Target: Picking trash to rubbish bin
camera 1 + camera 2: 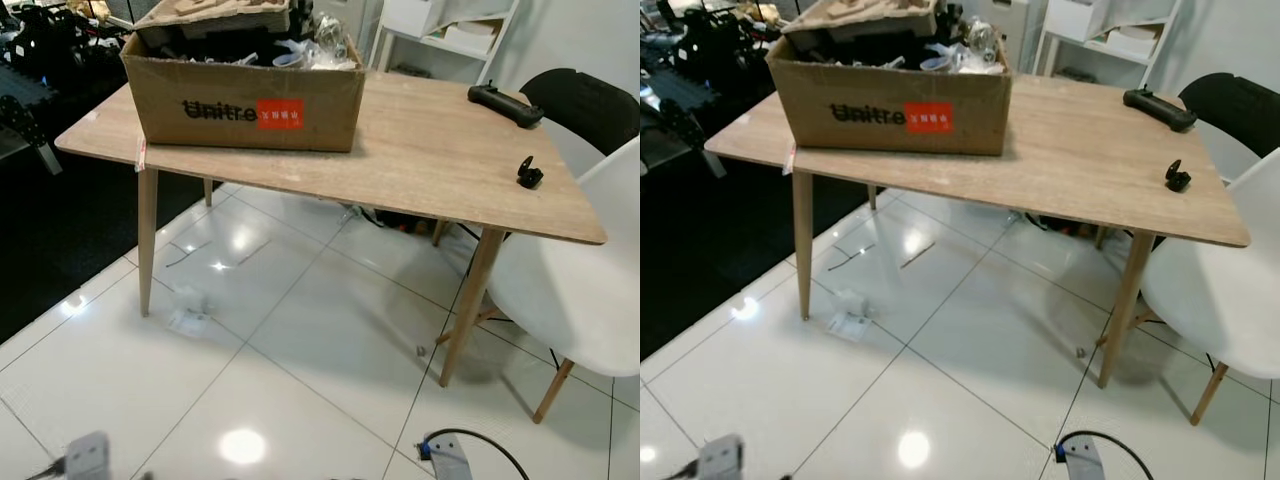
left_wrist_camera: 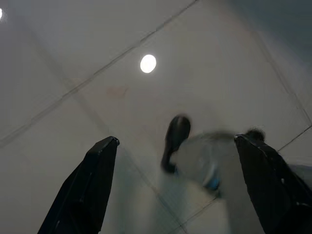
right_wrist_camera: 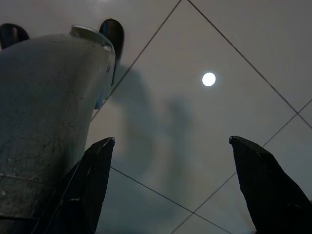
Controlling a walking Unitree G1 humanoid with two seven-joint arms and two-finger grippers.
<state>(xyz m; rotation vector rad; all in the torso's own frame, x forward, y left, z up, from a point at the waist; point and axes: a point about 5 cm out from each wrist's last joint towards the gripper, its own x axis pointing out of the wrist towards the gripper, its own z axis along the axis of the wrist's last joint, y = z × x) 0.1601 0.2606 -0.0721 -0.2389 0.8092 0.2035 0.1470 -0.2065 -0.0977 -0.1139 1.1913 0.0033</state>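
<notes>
Nearest the robot, both arms hang low over the glossy white tiled floor (image 1: 300,380). The left hand (image 2: 178,187) has its two black fingers spread wide apart with nothing between them, and the right hand (image 3: 170,187) is likewise spread and empty, pointing down at bare tile.

Farther out, the likely task item, a small crumpled piece of white paper or plastic trash (image 1: 850,318), lies flat on the floor just beside the front-left leg of the light wooden table (image 1: 802,245). It sits forward and to the robot's left, well apart from both hands, so the left arm is probably the nearer one. Its outline is too soft to give a long axis. The robot would likely have to walk closer and bend before reaching.

Beyond, on the tabletop (image 1: 430,150), stands a brown cardboard box printed with a red label (image 1: 245,90), filled with clutter. A white moulded chair (image 1: 580,290) stands at the right.
</notes>
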